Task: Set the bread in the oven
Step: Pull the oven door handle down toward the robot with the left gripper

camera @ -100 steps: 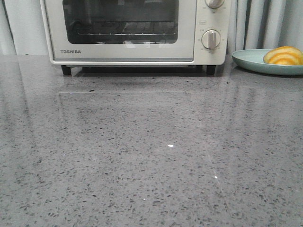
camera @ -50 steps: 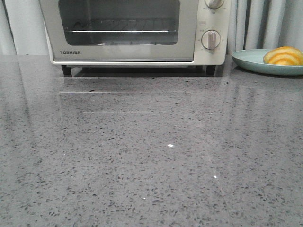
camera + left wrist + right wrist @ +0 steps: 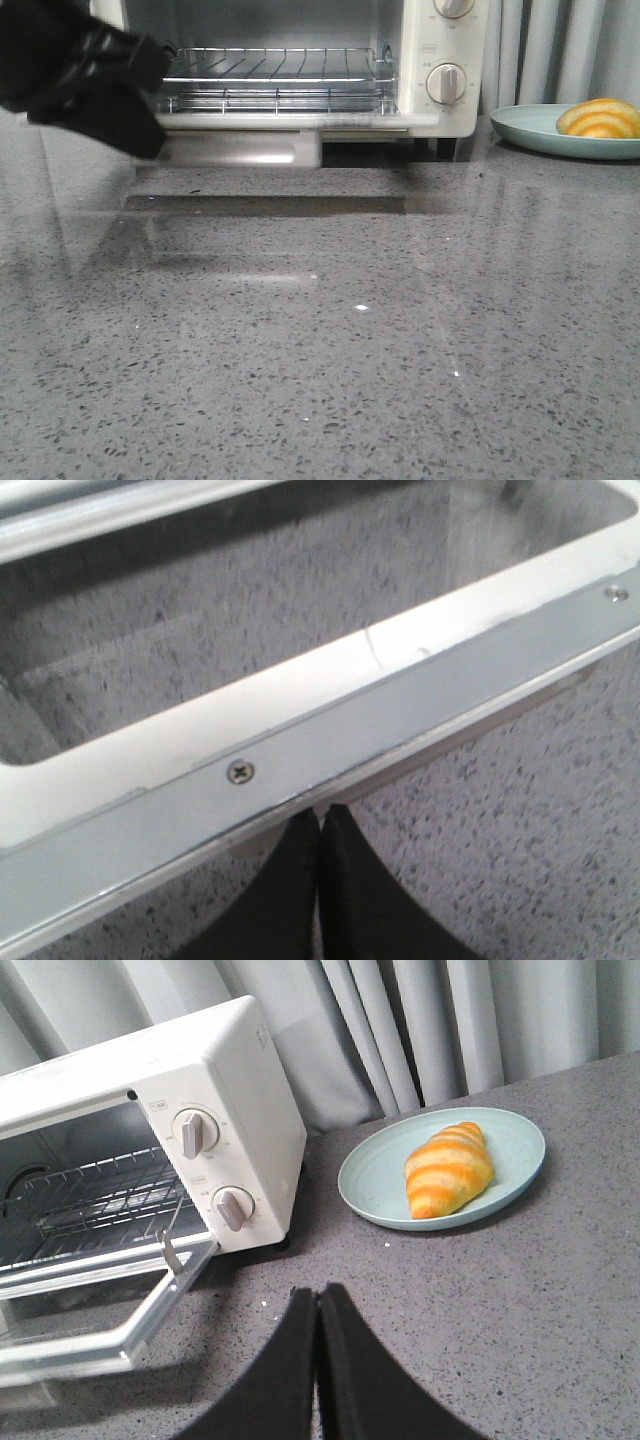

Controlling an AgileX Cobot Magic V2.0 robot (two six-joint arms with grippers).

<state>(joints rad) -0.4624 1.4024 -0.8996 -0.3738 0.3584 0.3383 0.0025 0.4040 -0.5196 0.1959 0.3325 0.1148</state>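
Observation:
The bread [image 3: 600, 118], a golden striped croissant, lies on a pale green plate [image 3: 530, 128] at the far right; it also shows in the right wrist view [image 3: 448, 1168]. The cream-white oven [image 3: 445, 60] stands at the back with its door [image 3: 300, 121] folded down and the wire rack [image 3: 280, 70] bare. My left gripper [image 3: 140, 130] is shut at the door's left front; its tips [image 3: 321, 815] touch the door's edge [image 3: 300, 750]. My right gripper [image 3: 318, 1292] is shut and empty above the counter, between the oven [image 3: 230, 1080] and the plate [image 3: 370, 1175].
The open door [image 3: 110, 1310] juts forward low over the grey speckled counter [image 3: 360, 340]. Two round knobs [image 3: 446, 83] sit on the oven's right panel. Grey curtains [image 3: 560, 50] hang behind the plate.
The oven door has swung from shut to most of the way down, baring the rack. My left arm has come into the front view at the upper left, by the door.

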